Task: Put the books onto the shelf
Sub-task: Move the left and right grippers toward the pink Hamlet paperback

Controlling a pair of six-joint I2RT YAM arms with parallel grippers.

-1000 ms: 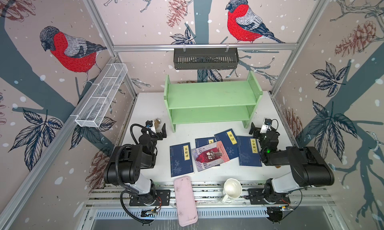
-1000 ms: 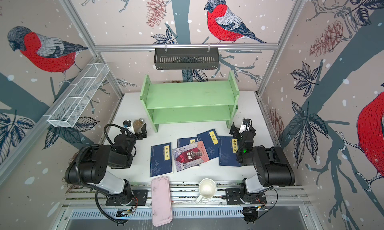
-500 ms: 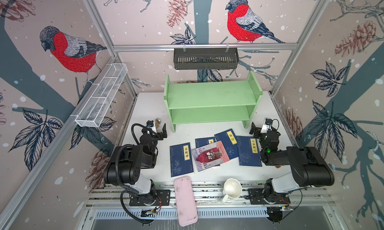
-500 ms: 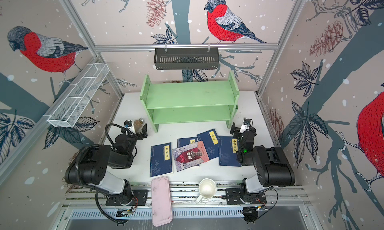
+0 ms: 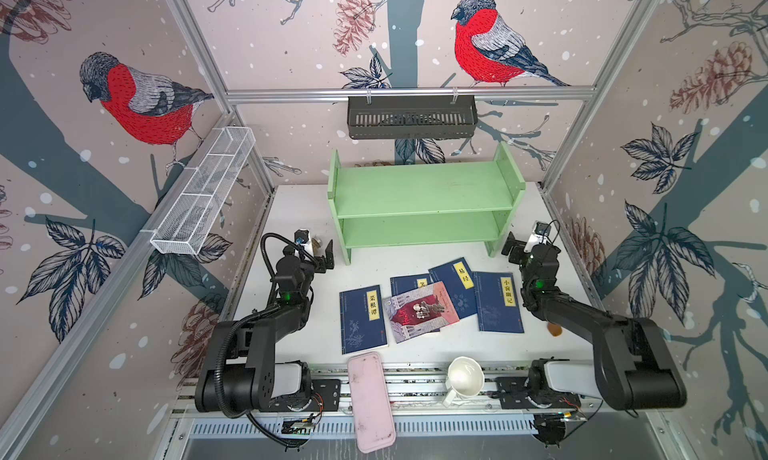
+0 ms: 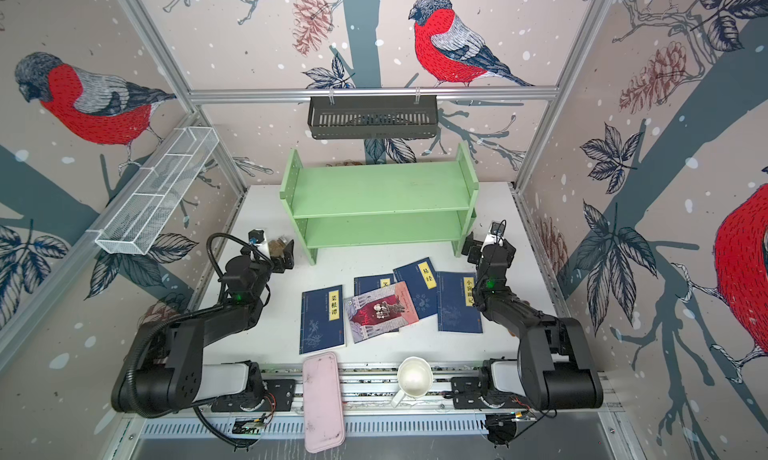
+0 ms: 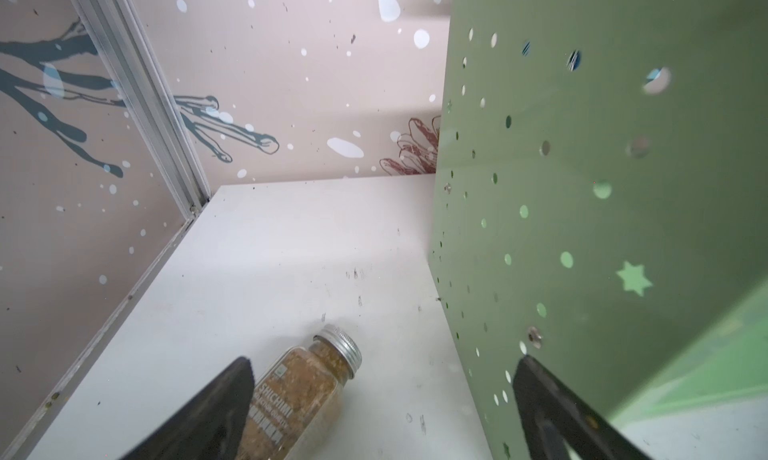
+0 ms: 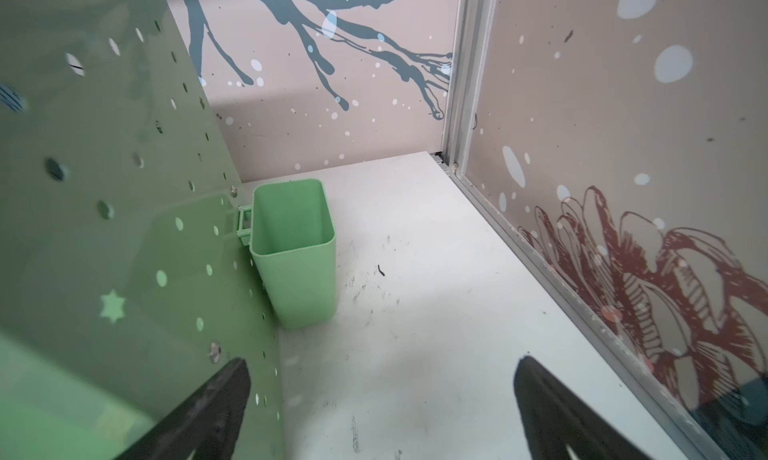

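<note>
Scuffed white tabletop [image 5: 432, 350], thin flat books [image 5: 419, 312], boxy shelf [image 5: 424, 188]

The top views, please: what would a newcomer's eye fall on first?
Probably the light green shelf, standing empty at the back of the white table. Next, the five books spread flat before it, the red-and-grey book overlapping navy ones. The left tool and the right tool hang open beside the shelf's ends.
</note>
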